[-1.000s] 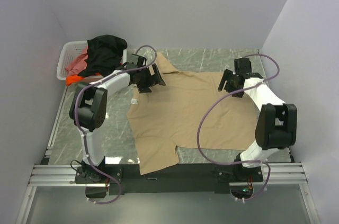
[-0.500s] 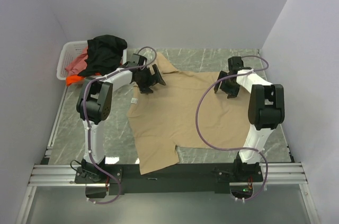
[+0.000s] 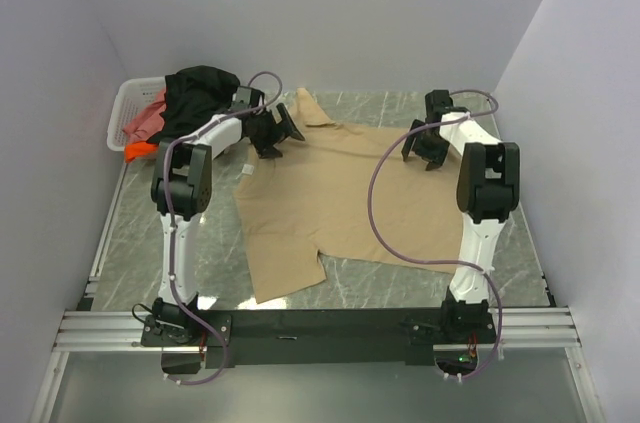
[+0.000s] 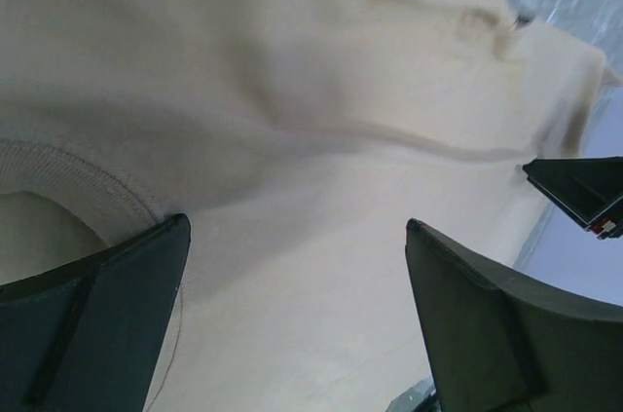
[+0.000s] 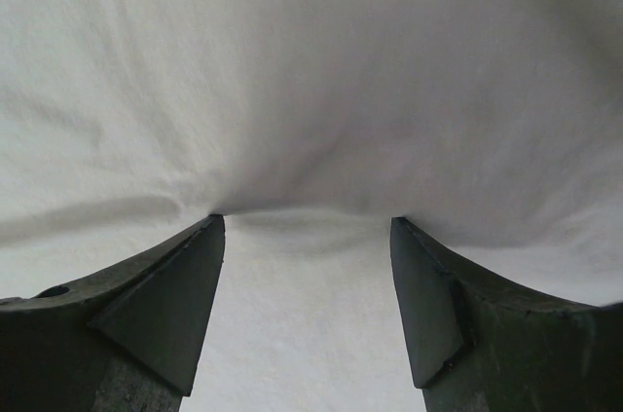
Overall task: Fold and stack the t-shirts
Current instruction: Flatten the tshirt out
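Both arms have reached farther back and the tan shirt (image 3: 340,203) slid with them, so its near hem has left the table's (image 3: 130,243) front edge. The left gripper (image 3: 272,133) and right gripper (image 3: 425,148) rest on its far part, jaws spread, pinching nothing. The shirt lies flat — folding is not yet begun.
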Robot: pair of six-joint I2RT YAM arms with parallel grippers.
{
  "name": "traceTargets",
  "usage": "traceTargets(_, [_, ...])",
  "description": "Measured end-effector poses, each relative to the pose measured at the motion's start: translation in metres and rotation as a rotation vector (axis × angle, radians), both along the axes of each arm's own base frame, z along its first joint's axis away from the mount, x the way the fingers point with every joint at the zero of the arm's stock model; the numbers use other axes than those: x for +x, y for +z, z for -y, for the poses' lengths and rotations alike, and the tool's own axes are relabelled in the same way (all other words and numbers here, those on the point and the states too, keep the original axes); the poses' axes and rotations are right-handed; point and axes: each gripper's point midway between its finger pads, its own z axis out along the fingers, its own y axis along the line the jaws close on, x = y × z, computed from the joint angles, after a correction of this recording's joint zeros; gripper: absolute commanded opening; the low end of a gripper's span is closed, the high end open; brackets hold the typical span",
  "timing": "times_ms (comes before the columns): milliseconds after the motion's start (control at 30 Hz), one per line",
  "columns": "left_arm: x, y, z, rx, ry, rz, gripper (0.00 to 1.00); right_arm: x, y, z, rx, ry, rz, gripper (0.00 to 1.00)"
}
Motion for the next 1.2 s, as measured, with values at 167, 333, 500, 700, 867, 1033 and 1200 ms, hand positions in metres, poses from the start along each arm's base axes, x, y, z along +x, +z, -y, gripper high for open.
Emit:
traceTargets(167, [0.027, 0.002, 0.007, -0.015, -0.015, 0.043, 0.99, 0.028, 0.0, 0.004, -0.024, -0.019, 0.005, 0.75])
traceTargets(333, [0.043, 0.004, 0.008, -0.029, -0.017, 0.07, 0.99, 0.063, 0.003, 0.007, -0.038, -0.025, 0.033, 0.75])
traceTargets(500, [0.046, 0.006, 0.005, -0.018, -0.024, 0.083, 0.99, 0.071, 0.004, 0.003, -0.017, -0.017, 0.041, 0.76])
traceTargets(700, [0.039, 0.031, -0.008, 0.052, -0.018, 0.143, 0.99, 0.063, 0.017, -0.009, 0.046, 0.031, 0.063, 0.77])
traceTargets(867, [-0.017, 0.123, -0.041, 0.155, 0.048, 0.293, 0.99, 0.051, 0.081, -0.013, 0.056, 0.063, 0.183, 0.77])
traceTargets(1033, [-0.116, 0.166, -0.062, 0.222, 0.102, 0.392, 0.99, 0.016, 0.162, -0.013, 0.055, 0.073, 0.346, 0.77])
traceTargets(1200, [-0.212, 0.084, -0.071, 0.323, 0.076, 0.187, 0.99, -0.045, 0.182, -0.015, 0.066, 0.076, 0.399, 0.76])
